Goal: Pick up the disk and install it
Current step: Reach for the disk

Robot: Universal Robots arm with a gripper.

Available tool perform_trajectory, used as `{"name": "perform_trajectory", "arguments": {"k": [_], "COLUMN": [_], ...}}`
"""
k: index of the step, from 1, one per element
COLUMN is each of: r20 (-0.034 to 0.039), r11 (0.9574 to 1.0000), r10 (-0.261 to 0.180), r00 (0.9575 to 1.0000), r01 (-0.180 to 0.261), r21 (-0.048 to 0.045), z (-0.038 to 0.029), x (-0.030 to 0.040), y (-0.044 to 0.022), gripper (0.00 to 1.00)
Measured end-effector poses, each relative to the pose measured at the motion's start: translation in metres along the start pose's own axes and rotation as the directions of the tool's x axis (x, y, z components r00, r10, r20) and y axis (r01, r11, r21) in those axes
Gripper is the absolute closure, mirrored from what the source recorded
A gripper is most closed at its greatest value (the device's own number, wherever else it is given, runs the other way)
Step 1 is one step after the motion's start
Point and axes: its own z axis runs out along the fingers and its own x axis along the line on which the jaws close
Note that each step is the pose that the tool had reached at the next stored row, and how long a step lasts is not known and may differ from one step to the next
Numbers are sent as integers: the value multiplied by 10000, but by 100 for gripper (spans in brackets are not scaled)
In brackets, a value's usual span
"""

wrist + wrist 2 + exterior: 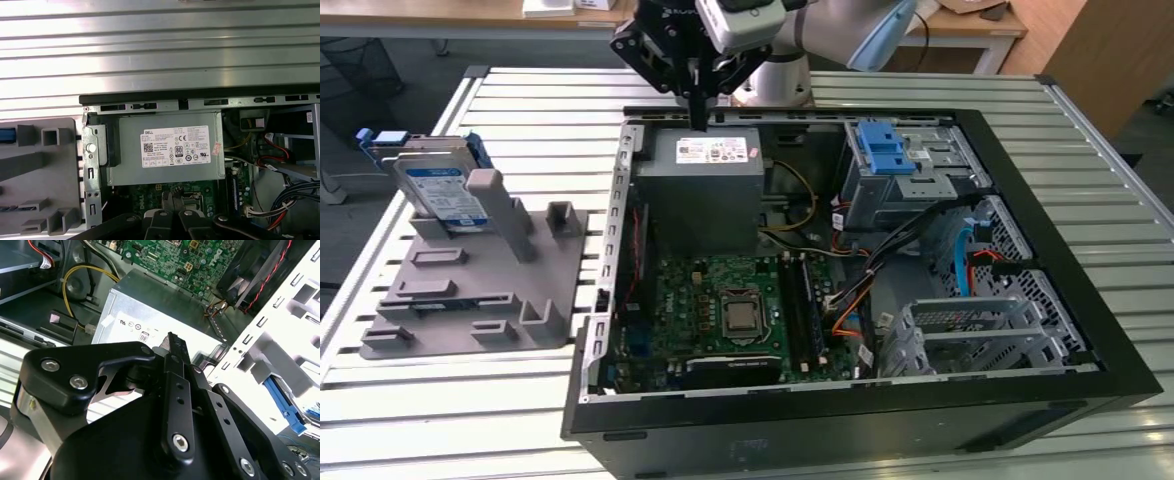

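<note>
The hand (pixel 699 122), closed and empty, hangs above the case (pixel 787 440); the disk (pixel 438 188) waits unpicked in its stand (pixel 480 290).

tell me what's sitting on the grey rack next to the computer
The disk stands upright at the far end of the rack in the exterior view, beside a grey post. Its lower edge is hidden behind the rack's blocks.
</note>
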Motion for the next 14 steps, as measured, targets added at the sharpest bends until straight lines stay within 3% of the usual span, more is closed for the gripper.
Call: {"name": "perform_trajectory", "arguments": {"k": [14], "r20": [-12], "r11": [10000], "r10": [1], "r00": [10000], "r01": [-1], "r21": [1], "z": [7], "x": [37], "y": [-3], "gripper": [89]}}
